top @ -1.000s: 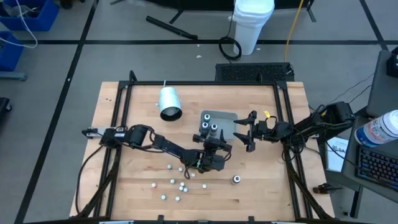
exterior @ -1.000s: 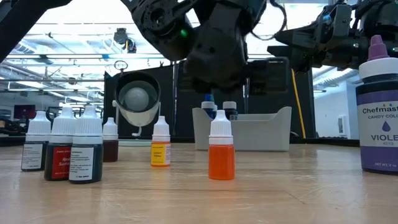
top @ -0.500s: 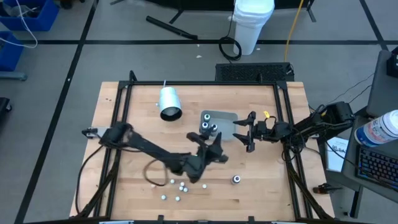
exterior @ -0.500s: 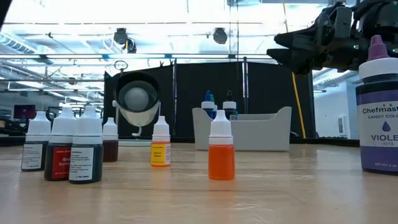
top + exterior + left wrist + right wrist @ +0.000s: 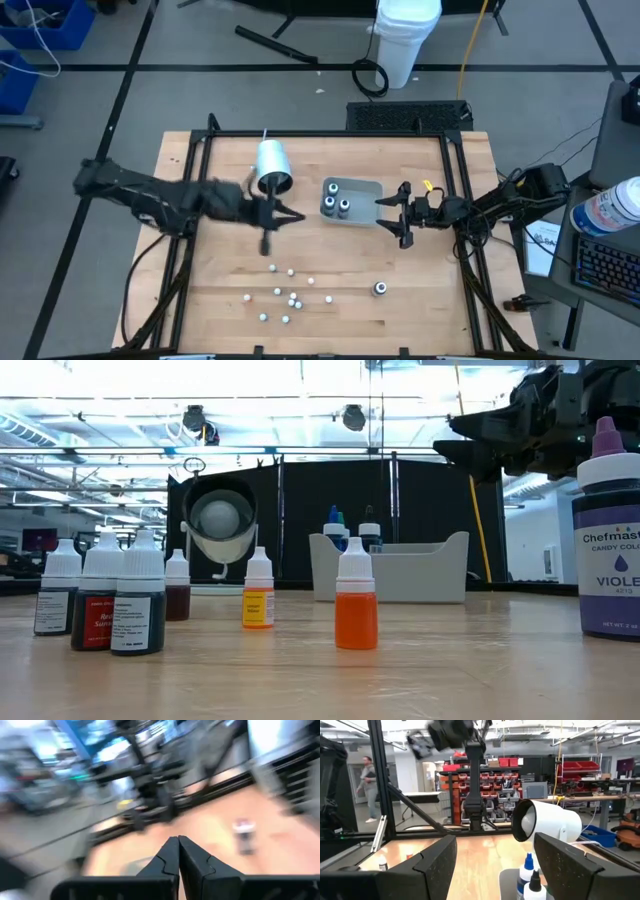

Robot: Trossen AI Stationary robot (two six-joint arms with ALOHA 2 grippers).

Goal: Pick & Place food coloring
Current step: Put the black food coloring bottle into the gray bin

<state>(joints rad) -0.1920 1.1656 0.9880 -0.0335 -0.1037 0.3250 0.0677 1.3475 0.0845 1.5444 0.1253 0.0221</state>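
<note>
High view: wooden table (image 5: 420,320) with a white cylinder cup (image 5: 272,166) lying on its side at the far left-centre and a grey tray (image 5: 368,188) just right of it. Task looks partly done: three food coloring bottles (image 5: 336,206) stand inside the tray, packed at its left end. Most are not yet placed, with roughly ten white-capped bottles (image 5: 290,300) scattered in the near-centre of the table, well apart from the tray, and one darker-topped bottle (image 5: 380,289) alone to the near right.

Left gripper (image 5: 268,240) sits over bare wood between the cup and the loose cluster, motion-blurred; its fingers are pressed together with nothing between them (left wrist view shows the tips (image 5: 178,851) meeting on empty air), so it carries no bottle. Right gripper (image 5: 402,214) waits just right of the tray, fingers spread wide, empty.

Low view: the same loose bottles line up in the foreground, orange bottle (image 5: 355,608) and yellow bottle (image 5: 258,601) mid-table, a dark-labelled group (image 5: 100,605) at left, a big violet bottle (image 5: 611,530) close at right; the tray with its bottles sits behind them.

Judgement: early stage, well under half placed. The loose cluster and the lone near-right bottle all need picking.
</note>
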